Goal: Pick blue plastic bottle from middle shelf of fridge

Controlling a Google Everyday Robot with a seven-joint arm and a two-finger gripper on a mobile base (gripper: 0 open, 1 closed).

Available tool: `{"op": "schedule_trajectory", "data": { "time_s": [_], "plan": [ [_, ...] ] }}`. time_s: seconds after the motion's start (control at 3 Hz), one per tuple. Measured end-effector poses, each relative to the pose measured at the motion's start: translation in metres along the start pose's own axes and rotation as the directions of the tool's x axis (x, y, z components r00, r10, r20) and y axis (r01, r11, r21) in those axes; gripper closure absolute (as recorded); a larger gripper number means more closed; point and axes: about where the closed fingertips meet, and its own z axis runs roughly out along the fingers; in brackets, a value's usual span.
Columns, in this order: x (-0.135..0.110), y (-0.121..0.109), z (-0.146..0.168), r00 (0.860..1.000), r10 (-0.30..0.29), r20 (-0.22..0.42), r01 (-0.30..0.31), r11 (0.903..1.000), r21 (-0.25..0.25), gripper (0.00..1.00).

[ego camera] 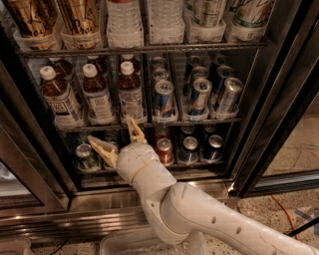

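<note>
The fridge stands open in front of me, black door frames on either side and a shiny steel base ledge along the bottom. The robot's white arm reaches up from the lower right, and its gripper sits right at the front rail of the middle shelf, left of centre. The tan fingers are spread wide apart with nothing between them. One points left, down in front of the lower rack; the other points up, and its tip just crosses the rail.

On the middle shelf, the left half holds small clear bottles with white caps, dark drink and pale labels, three across the front and more behind. The blue plastic bottle closest to the gripper is the rightmost of the front three, standing upright directly above the upturned fingertip. I cannot tell whether the tip touches it. Its two front-row neighbours stand upright to its left.

The right half of that shelf carries blue-and-silver slim cans in three files, leaning slightly. Below, on the bottom rack, short cans stand with their tops showing; one with a reddish top sits just beside the wrist. The shelf above holds ribbed water bottles and taller cans. An orange cable lies on the speckled floor to the right.
</note>
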Motion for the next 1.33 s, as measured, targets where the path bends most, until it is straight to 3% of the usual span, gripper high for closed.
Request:
{"op": "schedule_trajectory", "data": {
  "time_s": [0.33, 1.0, 1.33],
  "plan": [
    [0.000, 0.000, 0.000, 1.000, 0.000, 0.000, 0.000, 1.0000, 0.000, 0.40],
    [0.003, -0.006, 0.013, 1.000, -0.019, 0.004, 0.019, 0.9998, -0.008, 0.29],
    [0.005, -0.008, 0.022, 1.000, -0.028, 0.004, 0.028, 0.9995, -0.016, 0.30]
  ]
}}
